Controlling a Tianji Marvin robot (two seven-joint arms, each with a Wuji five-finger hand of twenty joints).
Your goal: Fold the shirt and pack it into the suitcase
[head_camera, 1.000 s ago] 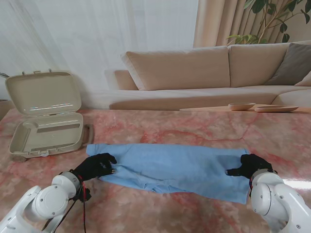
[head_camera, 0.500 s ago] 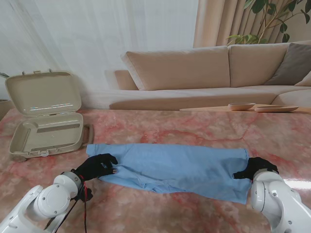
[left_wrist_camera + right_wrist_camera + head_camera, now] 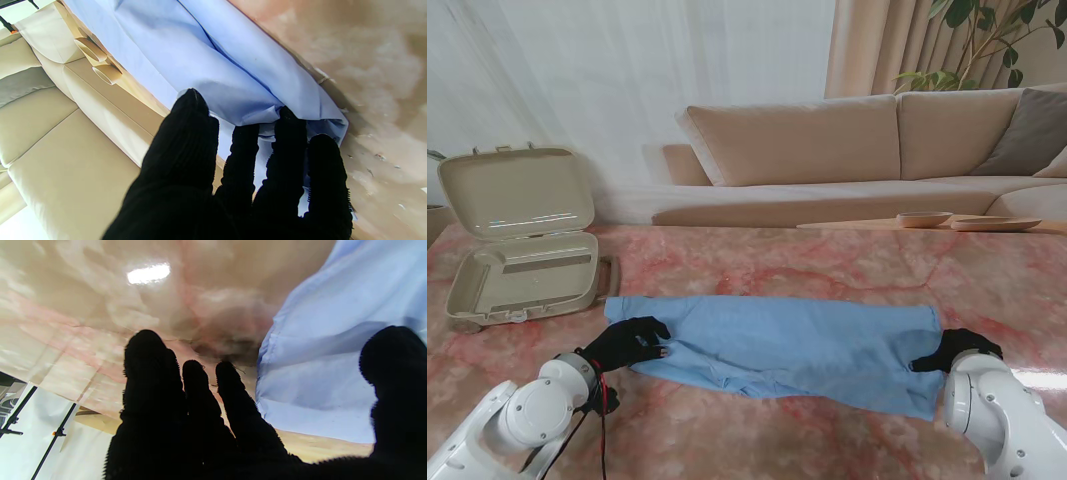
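Stand view: left hand [image 3: 630,341] at lower left of the frame, fingers bent and pressed on the left end of the shirt [image 3: 777,345]; whether cloth is pinched, cannot tell here. Right hand [image 3: 955,348] at lower right, at the shirt's right edge, fingers pointing toward the cloth. Shirt spread as a long blue band across the middle of the table [image 3: 827,265], its near edge wavy. Suitcase [image 3: 522,270] open at left of the frame, lid upright, right next to the shirt's upper left corner. Much bare marble in the upper part of the table and at far right. Compared with one second ago: right hand now lower and more to the right in the frame, thumb still over the cloth; shirt's right end slightly changed in shape; left hand nearly the same.

Left wrist view: fingers [image 3: 288,160] close together, slightly curled, tips touching the folded corner of the shirt [image 3: 213,66]; thumb [image 3: 186,140] apart from them, its tip at the cloth edge. Firm hold or only contact, cannot tell. Bare table [image 3: 377,73] at the right side of the frame.

Right wrist view: fingers [image 3: 196,396] extended and close together over bare table [image 3: 100,306]; thumb [image 3: 393,373] spread wide at the far right of the frame, in front of the shirt [image 3: 333,340]. Nothing held; shirt edge between thumb and fingers.
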